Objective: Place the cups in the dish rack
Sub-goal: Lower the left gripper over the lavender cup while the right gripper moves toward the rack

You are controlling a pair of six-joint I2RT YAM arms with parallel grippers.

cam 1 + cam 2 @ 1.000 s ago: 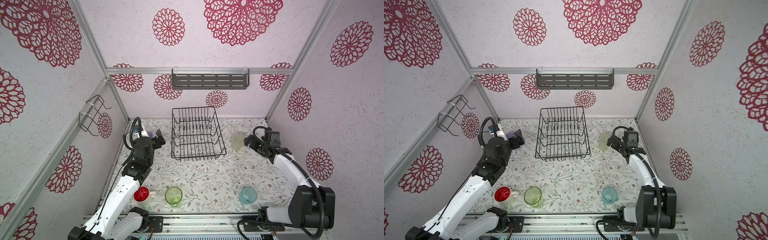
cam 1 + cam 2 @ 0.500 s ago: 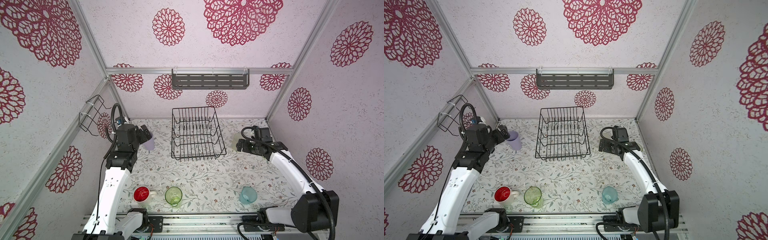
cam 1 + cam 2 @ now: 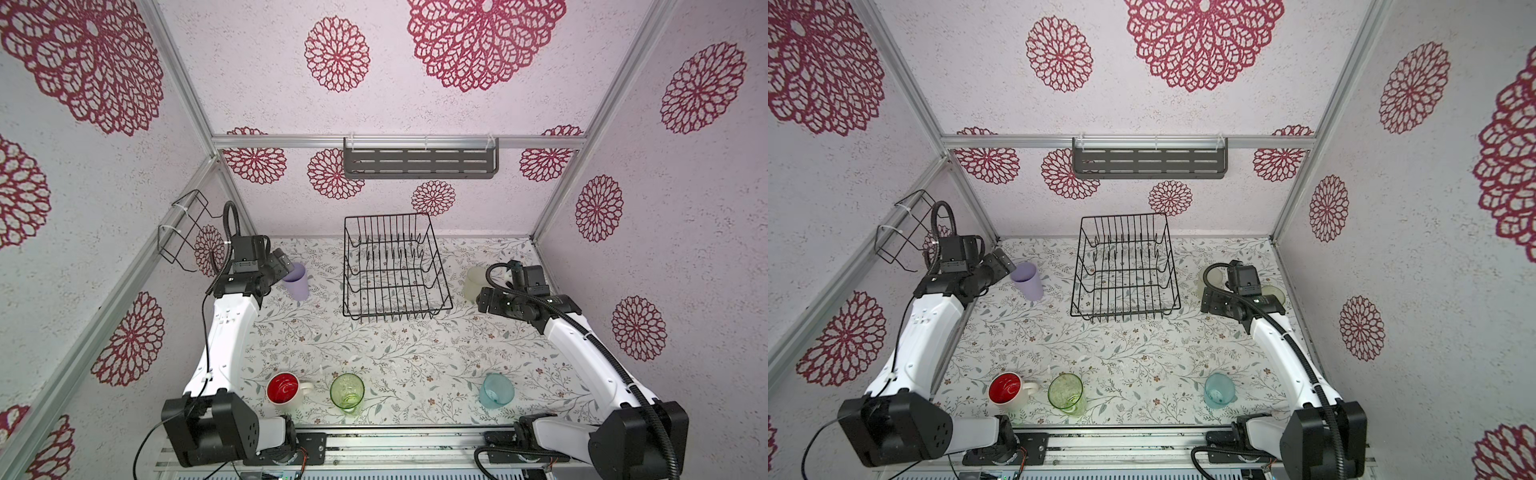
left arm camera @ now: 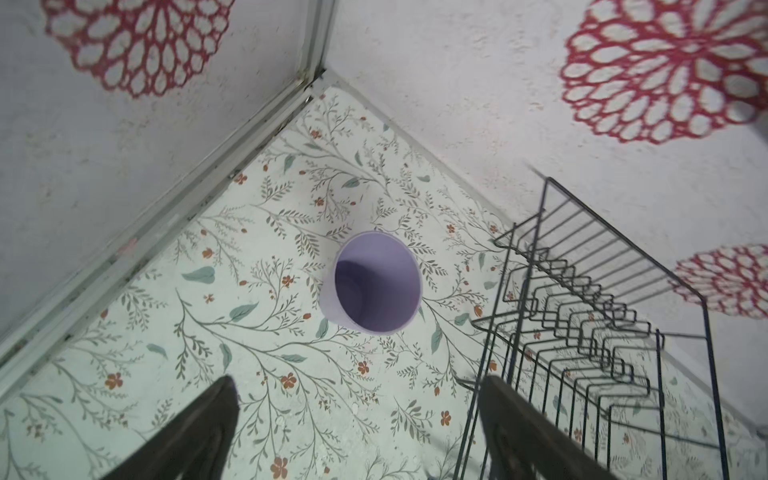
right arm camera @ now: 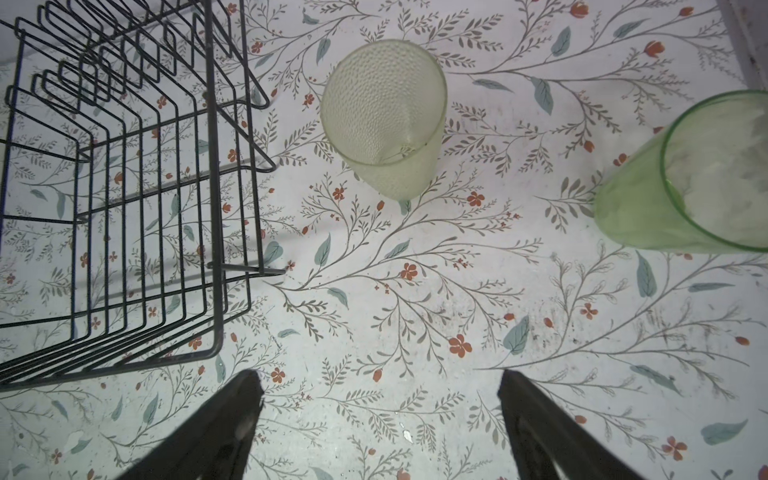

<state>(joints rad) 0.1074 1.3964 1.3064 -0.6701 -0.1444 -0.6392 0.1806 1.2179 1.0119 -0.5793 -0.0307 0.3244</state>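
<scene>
Tabletop with rack and six cups. The rack sits at far centre of the floral table, its long axis running near to far, tines upright; only the floral pattern shows through its wires. All cups stand upright, mouths up, long axes vertical. The lilac tumbler stands left of the rack. The frosted tumbler stands right of it, with the pale green tumbler farther right. Along the near edge, left to right: the mug, red inside, handle pointing right; the green glass; the teal cup. The left gripper hangs just left of the lilac tumbler, fingers spread, the cup beyond their tips. The right gripper is spread over bare table beside the rack's right wall, on the near side of the frosted tumbler, holding nothing.
</scene>
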